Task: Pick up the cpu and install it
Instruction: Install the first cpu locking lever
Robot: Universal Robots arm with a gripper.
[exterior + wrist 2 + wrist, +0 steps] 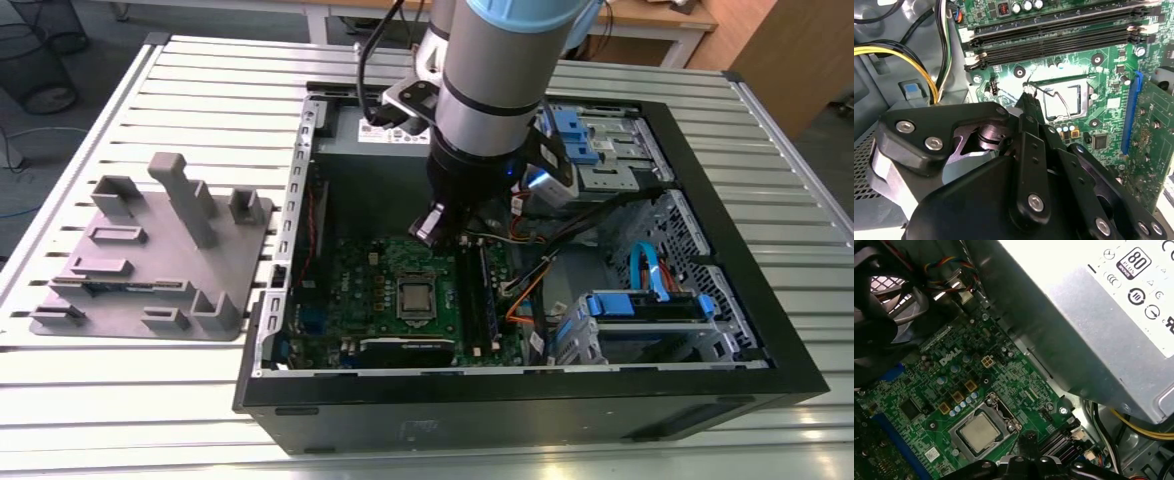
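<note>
The cpu (978, 432) lies flat in the motherboard's socket, its silver-grey top showing inside the metal socket frame (956, 436). In the exterior view the cpu (416, 298) sits in the middle of the green board, below and slightly to the exterior view's left of my gripper (434, 228). In the second wrist view my gripper (1027, 97) narrows to a shut tip with nothing in it, just beside the socket's corner and apart from the cpu (1076, 97). A thin wire lever (1054, 97) crosses the socket next to the tip. The dark tip of my gripper (1029, 439) stands close to the frame.
The open computer case (267, 390) lies on a slatted metal table (120, 420). A grey power-supply box (1094, 335) stands close behind the socket. Memory slots (1054, 35), cables (899, 52) and blue drive bays (647, 305) crowd the case. A grey plastic tray (147, 260) rests outside it.
</note>
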